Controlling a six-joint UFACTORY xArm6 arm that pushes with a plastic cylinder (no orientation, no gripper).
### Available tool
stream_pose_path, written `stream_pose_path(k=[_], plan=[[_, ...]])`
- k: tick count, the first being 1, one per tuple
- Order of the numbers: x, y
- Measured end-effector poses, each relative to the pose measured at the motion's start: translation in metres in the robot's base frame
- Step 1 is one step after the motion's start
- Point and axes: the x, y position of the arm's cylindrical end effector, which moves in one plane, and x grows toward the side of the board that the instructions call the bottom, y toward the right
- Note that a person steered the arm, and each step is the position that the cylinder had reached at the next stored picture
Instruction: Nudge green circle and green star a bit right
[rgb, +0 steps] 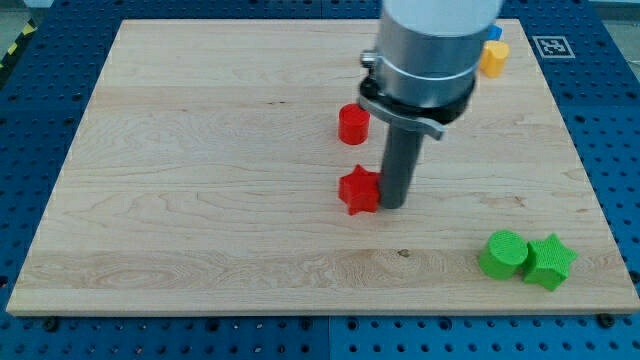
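Note:
The green circle (503, 254) and the green star (549, 261) sit side by side, touching, at the view's bottom right of the wooden board (200, 200). The circle is left of the star. My tip (392, 205) rests on the board near the middle, right beside the red star (359, 190) and touching its right side. The tip is well to the left of and above the green blocks. The arm's grey body hides part of the board's top.
A red cylinder (352, 124) stands above the red star. A yellow block (493, 58) and a blue block (494, 33) behind it sit at the view's top right, partly hidden by the arm. The board's right edge lies close to the green star.

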Motion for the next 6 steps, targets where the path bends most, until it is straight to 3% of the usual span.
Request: stream_pose_path(k=[2, 3, 4, 6], plan=[[-0.002, -0.039], [0.042, -0.031], [0.074, 0.0], [0.095, 0.113]])
